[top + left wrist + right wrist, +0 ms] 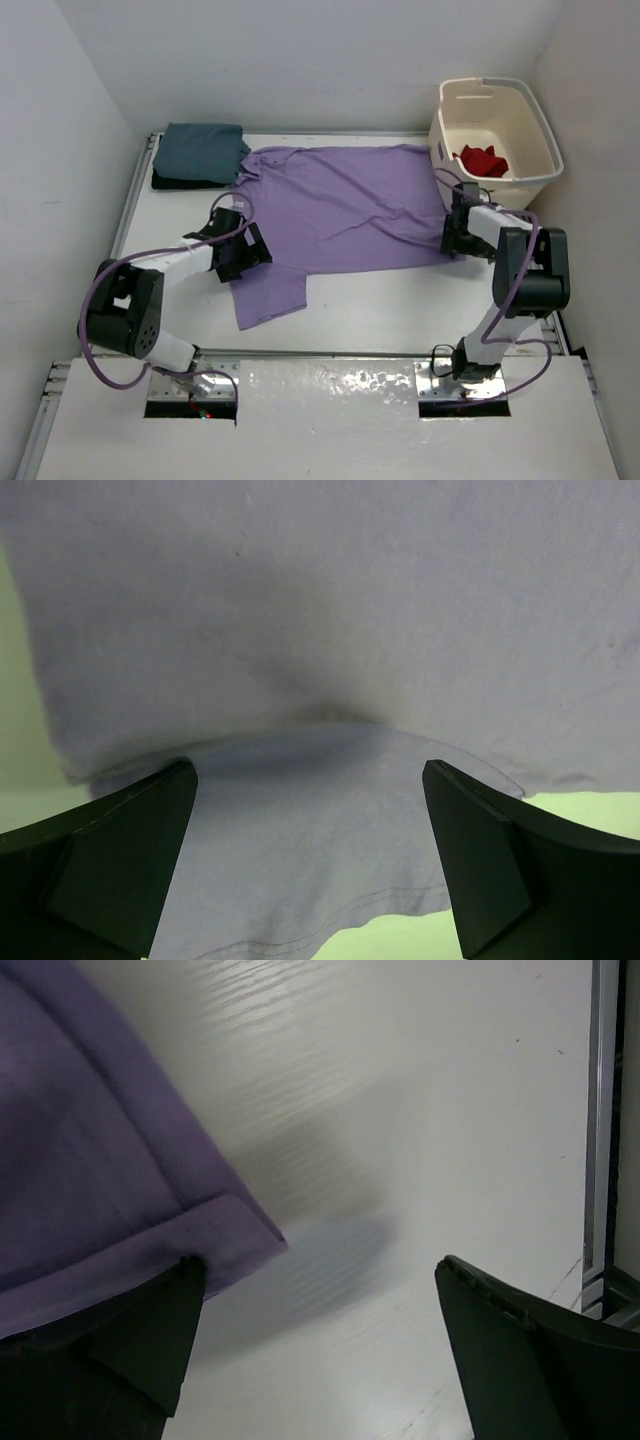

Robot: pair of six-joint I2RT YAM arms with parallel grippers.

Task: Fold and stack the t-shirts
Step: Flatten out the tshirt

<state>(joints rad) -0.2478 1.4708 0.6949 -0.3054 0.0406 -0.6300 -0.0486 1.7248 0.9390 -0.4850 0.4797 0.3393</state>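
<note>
Lavender purple cloth t-shirt (340, 205) lies spread flat on white surface (400, 300). Left arm's fingers (110, 860) stand wide over the cloth near its sleeve, gripping nothing. Right arm's fingers (540, 1360) stand wide at its hem corner. Bright red t-shirt (484, 160) sits in cream plastic basket (495, 85).

One t-shirt spread across the tabletop, the others at the far corners.

The spread t-shirt (340, 205) lay flat over the middle of the tabletop (380, 310), its neck toward the far left and one sleeve reaching toward the near edge. Just beyond its neck, in the far left corner, the upper folded t-shirt (205, 150) sat on the lower folded t-shirt (180, 182). In the far right corner stood the laundry basket (445, 110) with the crumpled t-shirt (483, 160) inside it. The left end effector (250, 250) was over the spread t-shirt's left side, above the sleeve. The right end effector (455, 235) was at its near right corner, one finger over the hem, the other over bare tabletop.
</note>
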